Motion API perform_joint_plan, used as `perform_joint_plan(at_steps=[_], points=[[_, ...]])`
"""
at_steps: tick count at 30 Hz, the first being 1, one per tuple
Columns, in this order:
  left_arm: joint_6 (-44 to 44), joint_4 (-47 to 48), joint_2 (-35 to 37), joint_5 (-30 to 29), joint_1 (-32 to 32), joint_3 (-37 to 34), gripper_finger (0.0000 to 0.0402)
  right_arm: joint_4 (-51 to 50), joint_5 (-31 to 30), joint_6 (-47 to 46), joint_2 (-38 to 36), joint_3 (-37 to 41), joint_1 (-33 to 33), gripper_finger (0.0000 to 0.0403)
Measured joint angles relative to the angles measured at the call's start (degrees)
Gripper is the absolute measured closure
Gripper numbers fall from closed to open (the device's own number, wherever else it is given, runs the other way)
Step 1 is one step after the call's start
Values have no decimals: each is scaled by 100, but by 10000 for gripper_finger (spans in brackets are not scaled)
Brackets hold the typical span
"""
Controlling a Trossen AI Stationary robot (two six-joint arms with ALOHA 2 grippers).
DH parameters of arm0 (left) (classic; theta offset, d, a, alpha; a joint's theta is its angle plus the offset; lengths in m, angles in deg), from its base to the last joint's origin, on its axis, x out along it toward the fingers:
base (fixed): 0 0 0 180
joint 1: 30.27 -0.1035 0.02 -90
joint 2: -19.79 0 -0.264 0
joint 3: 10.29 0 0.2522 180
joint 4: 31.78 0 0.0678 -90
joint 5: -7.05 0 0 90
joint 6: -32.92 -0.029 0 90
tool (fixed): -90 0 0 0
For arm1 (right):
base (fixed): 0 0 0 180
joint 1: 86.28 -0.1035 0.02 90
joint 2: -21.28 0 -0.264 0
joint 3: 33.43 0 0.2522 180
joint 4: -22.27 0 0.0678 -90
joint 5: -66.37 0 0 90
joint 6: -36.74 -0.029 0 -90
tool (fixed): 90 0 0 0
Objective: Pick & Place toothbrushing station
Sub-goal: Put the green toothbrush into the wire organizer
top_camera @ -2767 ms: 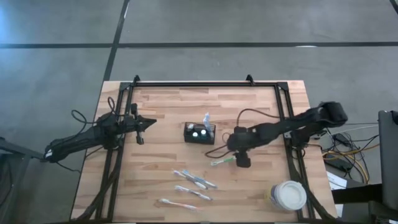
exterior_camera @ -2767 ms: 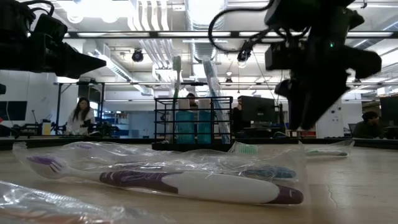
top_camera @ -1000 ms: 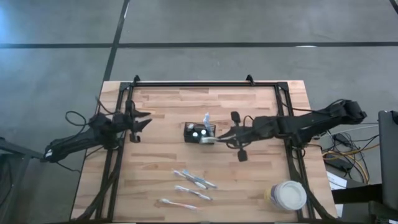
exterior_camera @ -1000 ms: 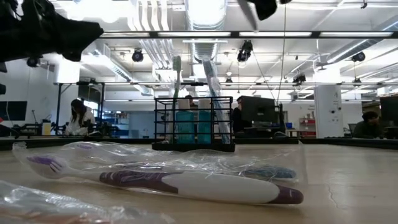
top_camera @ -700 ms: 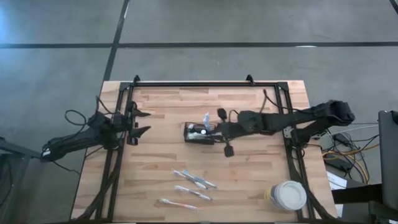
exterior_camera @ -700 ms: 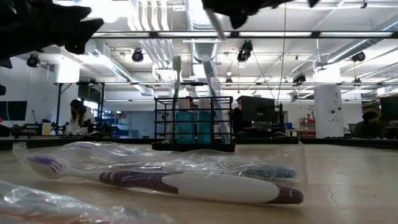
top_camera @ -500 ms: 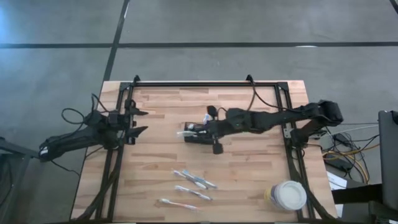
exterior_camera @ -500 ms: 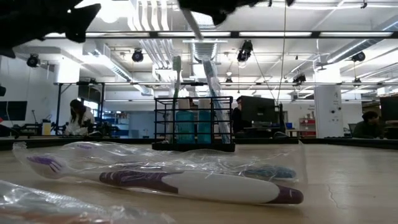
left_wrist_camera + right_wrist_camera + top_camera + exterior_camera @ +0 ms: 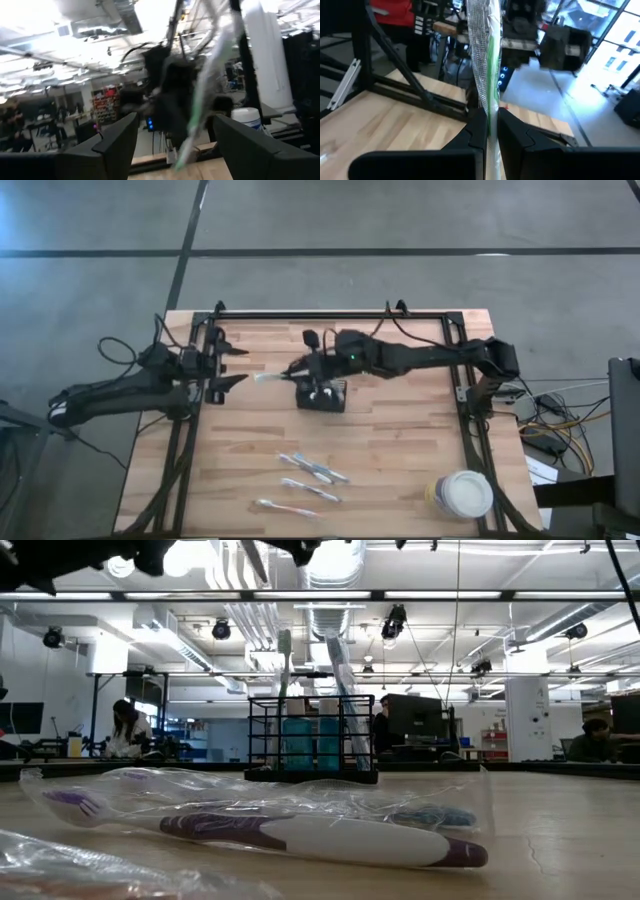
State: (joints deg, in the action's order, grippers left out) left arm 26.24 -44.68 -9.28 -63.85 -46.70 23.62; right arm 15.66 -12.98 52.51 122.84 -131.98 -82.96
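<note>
Reaching across the bench [image 9: 400,430], the right gripper [image 9: 297,367] has its fingers clenched on a wrapped green toothbrush [image 9: 272,377], which sticks out toward nine o'clock, straight at the left gripper [image 9: 230,367]; that gripper waits just short of the tip with its fingers part open. This looks like a handover above the caddy [image 9: 322,393], which sits mid-bench holding two upright brushes, directly below the right wrist. To do it well, the left fingers should slide along the brush far enough to bite on the handle, not only the loose wrap, and close firmly before the right lets go; the right arm should hold steady meanwhile, since the wrap looks slippery. Four more wrapped brushes [image 9: 312,469] lie at about six o'clock from the caddy, and a white tub [image 9: 464,494] stands at the five o'clock corner. Compared with a moment ago, the right arm has swept the brush from the three o'clock side over the caddy, and the left fingers have opened from shut to part open.
</note>
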Motion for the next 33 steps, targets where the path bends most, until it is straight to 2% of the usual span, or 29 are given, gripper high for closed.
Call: perform_joint_plan(at_steps=[7,13,17,24,33], points=[[-127,-1,-789,143,43,633,138,35,210,-89,-6,-34,275,383],[-231,-42,-1452,-5,46,933,138,122,313,-33,-6,-69,271,383],[-219,-208,-1858,189,66,1044,138,123,311,14,-6,-105,275,383],[-247,-273,-2151,570,109,1329,138,35,312,32,-9,-103,284,383],[-251,-340,-2198,583,161,1468,160,94,309,50,-9,-99,297,383]])
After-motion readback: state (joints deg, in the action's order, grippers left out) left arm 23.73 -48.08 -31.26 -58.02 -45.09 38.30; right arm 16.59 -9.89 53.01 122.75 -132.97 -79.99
